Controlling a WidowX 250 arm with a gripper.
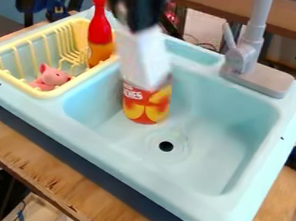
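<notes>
The tool (pixel 140 15) hangs down from the top edge, at about 11 o'clock in the camera view, over the sink's far side. It is blurred, and whether it is released or clenched cannot be told. A pale, smeared shape (pixel 144 54) lies directly beneath it and runs down to the can (pixel 146 105), whose upper part is unclear; contact between tool and can cannot be confirmed. The can is upright, its red label showing yellow-orange fruit, and appears inside the basin of the light blue sink (pixel 116 149), at 11 o'clock from the dark drain hole (pixel 166 146).

At 10 o'clock from the drain, a yellow rack (pixel 20 85) sits in the sink's side compartment. In it, a red-and-orange bottle (pixel 101 34) stands upright at the rack's 2 o'clock, and a pink toy pig (pixel 50 77) lies near its 6 o'clock. The grey faucet (pixel 250 56) rises at 1 o'clock from the drain. The sink rests on a wooden table (pixel 56 177).
</notes>
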